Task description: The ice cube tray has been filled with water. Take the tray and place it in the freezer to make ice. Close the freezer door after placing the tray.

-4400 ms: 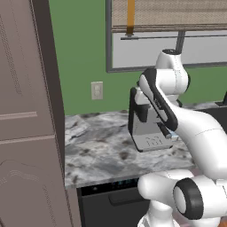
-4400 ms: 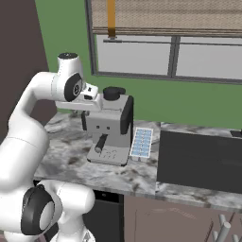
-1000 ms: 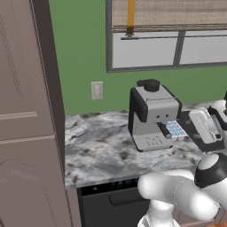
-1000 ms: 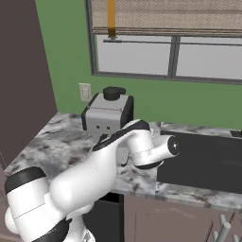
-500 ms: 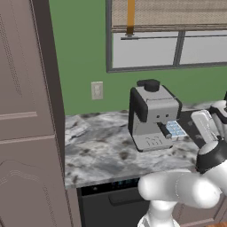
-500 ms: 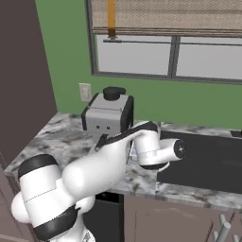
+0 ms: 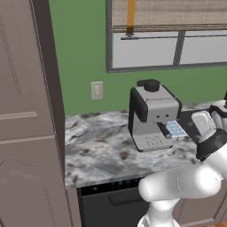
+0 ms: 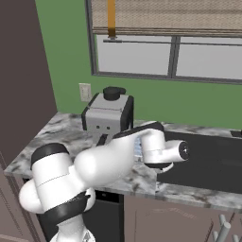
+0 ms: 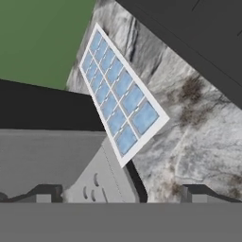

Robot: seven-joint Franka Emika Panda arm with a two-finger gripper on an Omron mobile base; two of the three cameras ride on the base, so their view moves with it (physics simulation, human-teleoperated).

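Ice cube tray (image 9: pixel 119 96): lying flat on desk (image 7: pixel 102 150), right of coffee machine (image 7: pixel 153 116); thin, rigid, spill-prone.
Hold: none.
End effector (image 9: pixel 118 193): hovering released.

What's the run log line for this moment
phase: approach | gripper: open, empty | ice cube tray: flat on counter beside coffee machine | tray not yet grasped

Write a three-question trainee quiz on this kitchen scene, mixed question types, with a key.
1. True or false: the gripper is shut on the ice cube tray.
2. The tray lies on the marble counter beside which appliance? A) coffee machine B) toaster C) kettle
3. Fill in: the tray's cells hold pale blue ____.

Key: 1. False; the fingers stand open, short of the tray. 2. A. 3. water.
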